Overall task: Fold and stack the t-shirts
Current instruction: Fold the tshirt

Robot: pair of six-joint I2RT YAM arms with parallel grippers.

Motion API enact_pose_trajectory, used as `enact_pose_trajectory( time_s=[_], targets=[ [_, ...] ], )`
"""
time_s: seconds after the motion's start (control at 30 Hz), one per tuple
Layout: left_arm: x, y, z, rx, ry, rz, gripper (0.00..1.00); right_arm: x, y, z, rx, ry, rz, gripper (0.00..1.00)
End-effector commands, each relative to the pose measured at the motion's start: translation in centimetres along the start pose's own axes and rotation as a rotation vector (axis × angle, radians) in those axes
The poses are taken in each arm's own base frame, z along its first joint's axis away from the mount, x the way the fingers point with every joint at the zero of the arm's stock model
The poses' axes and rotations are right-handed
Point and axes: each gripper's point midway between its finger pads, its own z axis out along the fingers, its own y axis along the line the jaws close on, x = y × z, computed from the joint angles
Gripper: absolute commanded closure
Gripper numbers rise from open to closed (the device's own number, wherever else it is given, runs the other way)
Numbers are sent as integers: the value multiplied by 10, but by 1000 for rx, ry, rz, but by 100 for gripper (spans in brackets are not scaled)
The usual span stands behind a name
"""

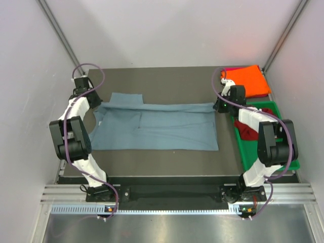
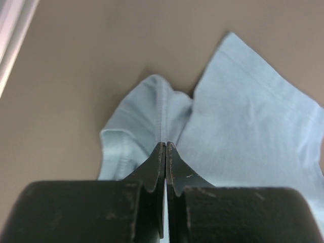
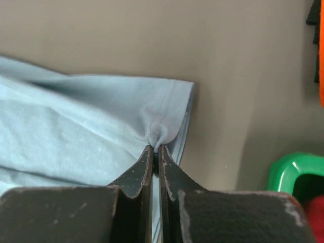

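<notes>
The blue-grey t-shirt (image 1: 157, 126) lies spread across the middle of the dark table, its far edge folded over toward the near side. My left gripper (image 1: 99, 106) is shut on the shirt's far-left corner; in the left wrist view the fingertips (image 2: 166, 145) pinch a seam of the blue fabric (image 2: 243, 126). My right gripper (image 1: 216, 106) is shut on the far-right corner, where the hem (image 3: 164, 129) bunches between the tips (image 3: 156, 148). An orange t-shirt (image 1: 248, 80) lies folded at the back right on a magenta one (image 1: 232, 69). A dark red t-shirt (image 1: 248, 131) sits in the tray.
The green plastic tray (image 1: 276, 109) stands along the right edge of the table, beside my right arm; its rim (image 3: 288, 169) shows in the right wrist view. Grey walls close in the left, right and back sides.
</notes>
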Motion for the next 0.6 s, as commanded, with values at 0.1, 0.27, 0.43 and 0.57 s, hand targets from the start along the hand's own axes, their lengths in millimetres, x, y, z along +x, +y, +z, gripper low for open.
enact_pose_trajectory(
  time_s=[0.1, 0.27, 0.43, 0.57],
  targets=[
    [-6, 26, -23, -92, -39, -56, 100, -20, 9, -15, 13, -91, -30, 100],
    [7, 28, -24, -96, -6, -91, 100, -14, 8, -16, 27, -82, -23, 100],
    [38, 36, -23, -134, 66, -152, 100, 2, 15, -13, 35, -30, -28, 99],
    [55, 50, -27, -202, 104, -155, 100, 19, 8, -20, 91, 48, -13, 93]
  ],
)
